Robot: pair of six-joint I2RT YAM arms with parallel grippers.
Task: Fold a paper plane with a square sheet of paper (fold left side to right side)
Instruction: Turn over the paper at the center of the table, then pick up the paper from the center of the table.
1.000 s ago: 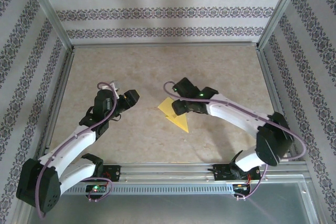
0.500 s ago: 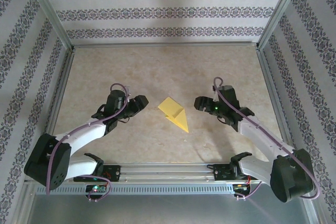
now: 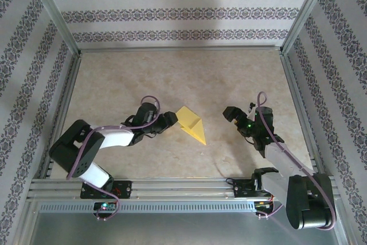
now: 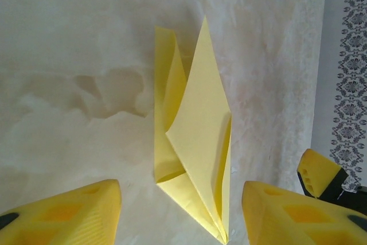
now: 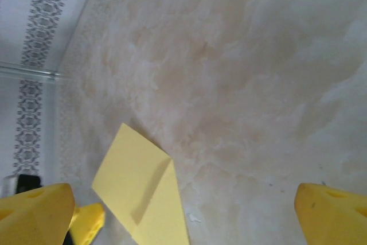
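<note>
Yellow sheet of paper (image 3: 191, 123) is lying about mid-table (image 3: 114, 78), creased into a pointed dart-ish shape with the tip aimed at the near edge and a bit to the right. From the left wrist view it isn't flat: 1 flap (image 4: 200, 119) stands up off the layer under it.

The left gripper (image 3: 170, 120) is low and just beside the paper's left edge. Its jaws are part open, and the near tip of the paper sits beyond the 2 fingers (image 4: 74, 210) without touching either, so nothing is gripped. The right gripper (image 3: 231, 113) is well apart on the right side, jaws spread wide and empty.

Our read is that we're lining up the left-over-right fold. To do it well, we think the left claw should slide 1 finger under the left edge rather than pinch from above, since thin paper on a smooth top will probably just skate away. We'd bring the right claw in to pin the paper near the centre crease first, then swing the left side over and press along the line. That springy flap could pop back up, so we'd flatten it early.
</note>
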